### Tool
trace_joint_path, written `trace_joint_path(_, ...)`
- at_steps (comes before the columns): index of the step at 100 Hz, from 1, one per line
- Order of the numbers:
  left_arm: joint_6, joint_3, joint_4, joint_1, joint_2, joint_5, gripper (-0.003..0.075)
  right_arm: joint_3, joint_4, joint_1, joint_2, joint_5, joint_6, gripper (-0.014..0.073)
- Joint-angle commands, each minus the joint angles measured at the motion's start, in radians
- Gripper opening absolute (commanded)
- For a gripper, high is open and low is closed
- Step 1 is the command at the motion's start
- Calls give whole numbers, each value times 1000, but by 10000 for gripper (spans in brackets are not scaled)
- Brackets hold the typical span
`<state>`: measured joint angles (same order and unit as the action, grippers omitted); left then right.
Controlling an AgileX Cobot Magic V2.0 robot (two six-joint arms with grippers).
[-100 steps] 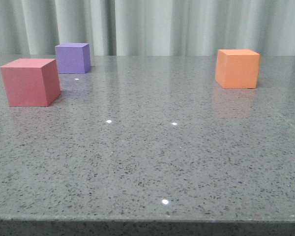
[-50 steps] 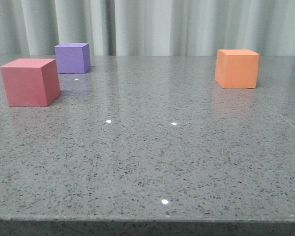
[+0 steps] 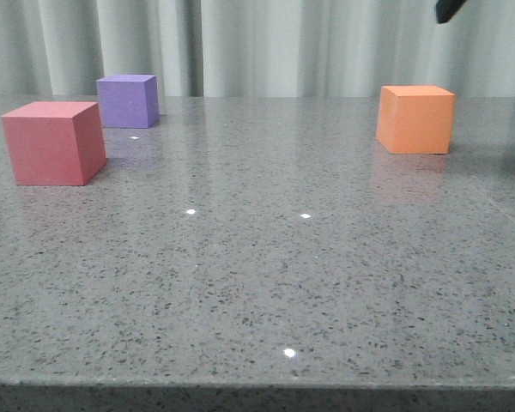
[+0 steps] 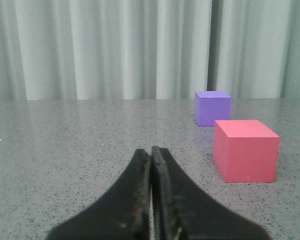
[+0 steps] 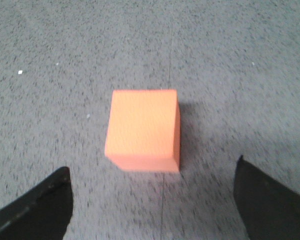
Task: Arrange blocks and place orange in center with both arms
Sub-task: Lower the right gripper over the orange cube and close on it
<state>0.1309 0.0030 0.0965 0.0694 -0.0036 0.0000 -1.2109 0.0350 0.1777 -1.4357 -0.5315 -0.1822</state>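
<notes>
So the right claw was spread wide, hanging over the orange cube with a finger on each side and touching nothing, looked lined up for a straight drop onto it. Left claw was clenched with nothing in it, low over the desk, probably just parked. In the front view the red-pink cube sat at left, the orange one mid-right, and the purple cube furthest back, upper left. The center was bare, I'd guess kept for the orange.
</notes>
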Motion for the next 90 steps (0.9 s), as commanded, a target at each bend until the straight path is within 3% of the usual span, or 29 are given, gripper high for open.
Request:
trace_joint_path(1, -1, 42, -1, 0, -37, -82, -20, -91, -1, 9, -26, 60, 12, 643)
trace_joint_path(23, -1, 42, -1, 0, -37, -82, -20, -199, -1, 15, -148, 50, 12, 643)
trace_joint_path(58, -1, 42, -1, 0, -37, -82, -20, -217, -1, 15, -278, 57, 12, 635)
trace_joint_path(65, -1, 42, -1, 0, -37, -82, -20, -217, -1, 15, -297, 51, 12, 577)
trace_joint_path(80, -1, 42, -1, 0, -37, -82, -20, -217, 8, 15, -296, 33, 12, 365)
trace_joint_path(90, -1, 42, -1, 0, -37, -82, -20, -232, 36, 20, -275, 13, 12, 342)
